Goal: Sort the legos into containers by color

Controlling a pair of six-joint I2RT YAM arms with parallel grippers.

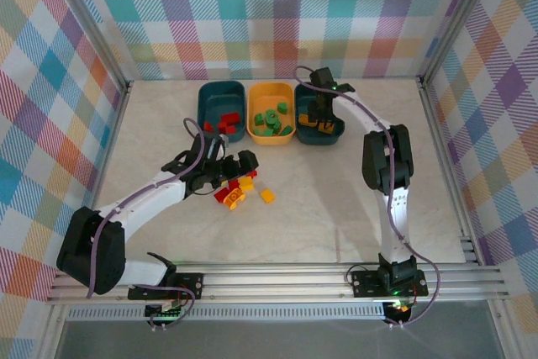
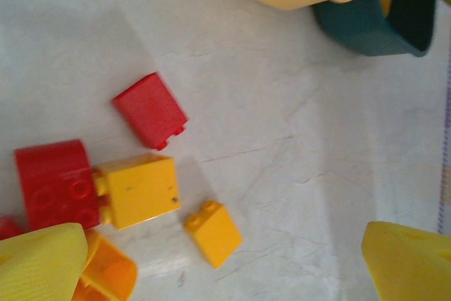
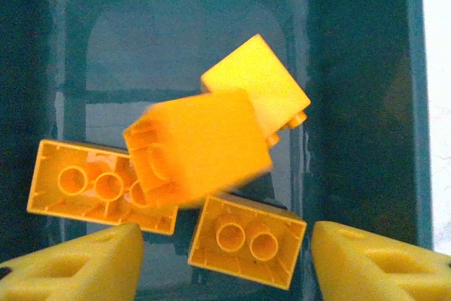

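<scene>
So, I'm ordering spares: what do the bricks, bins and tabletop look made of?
Bricks: hard moulded plastic, glossy; crisp studs, hollow tubed undersides. Bins: smooth plastic with a soft sheen; rounded moulded walls. Tabletop: pale, faintly veined like marble; stone or printed laminate, the look leaves it open.

Left arm (image 1: 143, 199) lies low, reaching forward and rightward from its base, and the left gripper (image 1: 242, 167) is spread wide, yellow fingertips (image 2: 42, 262) at opposite edges of the wrist view. Right arm (image 1: 387, 166) stands tall with a bent elbow, reaching far forward. The right gripper (image 3: 229, 266) points down at a tilt, jaws parted.
</scene>
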